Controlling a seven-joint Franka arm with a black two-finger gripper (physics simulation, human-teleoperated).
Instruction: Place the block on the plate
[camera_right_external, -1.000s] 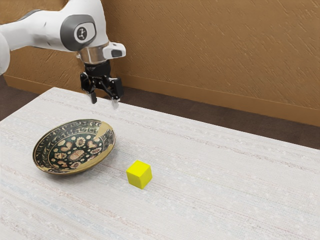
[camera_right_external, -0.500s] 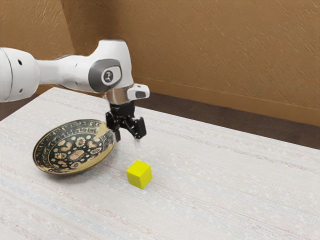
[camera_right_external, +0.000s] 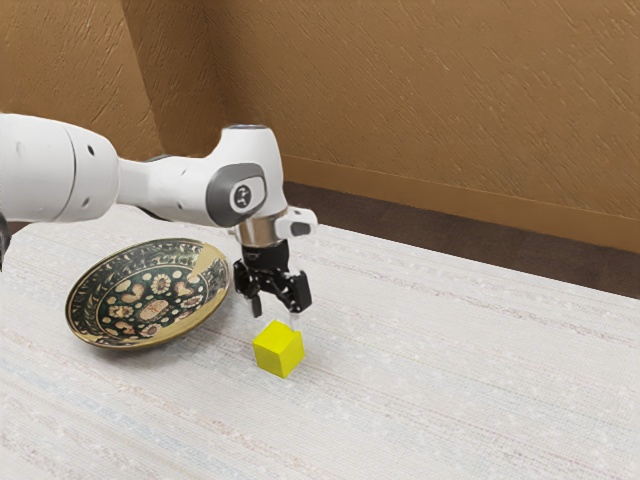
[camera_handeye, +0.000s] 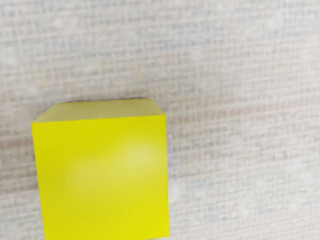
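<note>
Yellow block (camera_right_external: 278, 350) on the table (camera_right_external: 430, 390), near the dark flowered plate (camera_right_external: 150, 300).

The pale table (camera_right_external: 450, 370) (faintly striped) bears plate (camera_right_external: 150, 305) and block (camera_right_external: 278, 352).

Plate (camera_right_external: 150, 306): glazed, patterned; wall (camera_right_external: 420, 90): rough, grooved (like scratched plaster).

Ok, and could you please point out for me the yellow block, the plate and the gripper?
Yellow block (camera_handeye: 102, 177): wrist view, on its top face.
Plate (camera_right_external: 150, 300): exterior view, on the flower-patterned inside.
Gripper (camera_right_external: 278, 314): exterior view, midway between its fingertips.
</note>
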